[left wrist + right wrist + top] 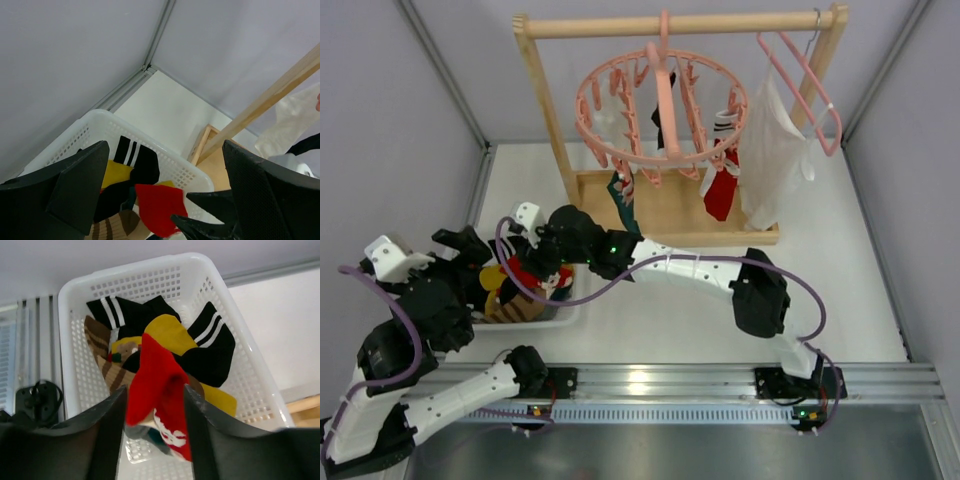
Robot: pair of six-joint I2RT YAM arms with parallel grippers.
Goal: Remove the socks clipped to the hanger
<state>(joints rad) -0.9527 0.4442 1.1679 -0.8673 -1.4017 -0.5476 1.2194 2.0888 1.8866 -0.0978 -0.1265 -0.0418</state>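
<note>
Right gripper [155, 390] is letting go of a bunched red sock [150, 365] right above the white basket [130, 268], left gripper [162, 160] wide open and empty alongside; I'd open fully, lift straight, then go for the hanger [660, 110] well off to its side.

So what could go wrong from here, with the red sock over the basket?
1. Both arms crowd the basket: right gripper and open left gripper could collide.
2. The red sock may cling to a finger on release.
3. Tugging the clipped teal sock could swing the hanger.
</note>
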